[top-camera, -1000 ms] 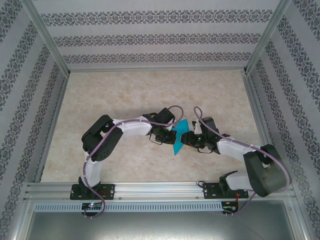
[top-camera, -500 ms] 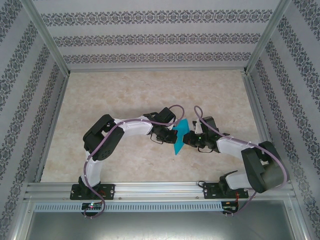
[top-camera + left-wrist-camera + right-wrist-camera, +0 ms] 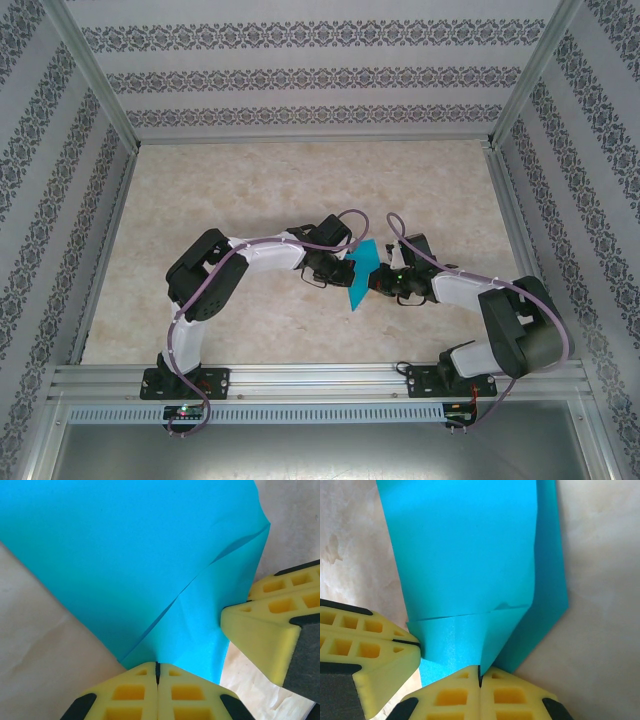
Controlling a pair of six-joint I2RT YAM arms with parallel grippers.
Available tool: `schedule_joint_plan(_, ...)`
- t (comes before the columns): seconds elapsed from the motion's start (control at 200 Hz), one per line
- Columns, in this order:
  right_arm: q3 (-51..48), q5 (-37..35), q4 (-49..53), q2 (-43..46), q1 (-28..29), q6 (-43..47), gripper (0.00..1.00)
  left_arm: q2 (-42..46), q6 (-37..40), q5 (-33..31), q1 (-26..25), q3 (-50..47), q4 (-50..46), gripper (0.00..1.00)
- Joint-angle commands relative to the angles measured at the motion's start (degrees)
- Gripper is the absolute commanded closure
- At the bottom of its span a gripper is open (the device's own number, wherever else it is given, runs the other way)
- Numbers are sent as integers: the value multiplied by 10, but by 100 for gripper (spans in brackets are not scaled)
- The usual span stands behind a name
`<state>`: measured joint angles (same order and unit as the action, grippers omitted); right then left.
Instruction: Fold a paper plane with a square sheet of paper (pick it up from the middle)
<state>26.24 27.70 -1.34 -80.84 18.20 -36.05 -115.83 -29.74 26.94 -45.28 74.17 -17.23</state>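
Pinching the paper plane (image 3: 360, 272), left gripper (image 3: 157, 672) and right gripper (image 3: 480, 672) nearly touch.

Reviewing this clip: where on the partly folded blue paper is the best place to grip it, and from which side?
Probably a layered edge beside the creases, approached edge-on from the left or right. The paper is thin and flat, so only its edges suit a pinch. The left gripper and right gripper are each shut on such an edge, coming from opposite sides.

Left end effector (image 3: 157, 672), right one (image 3: 480, 673): clamped.
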Motion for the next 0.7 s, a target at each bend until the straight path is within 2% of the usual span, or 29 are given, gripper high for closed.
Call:
schedule_joint_plan(0.0,13,-16,14,-6,-5,8,100,20,7,7,3,-10,5,93)
schedule_joint_plan(0.694,32,41,13,12,7,-35,100,-32,31,3,3,2,-8,100)
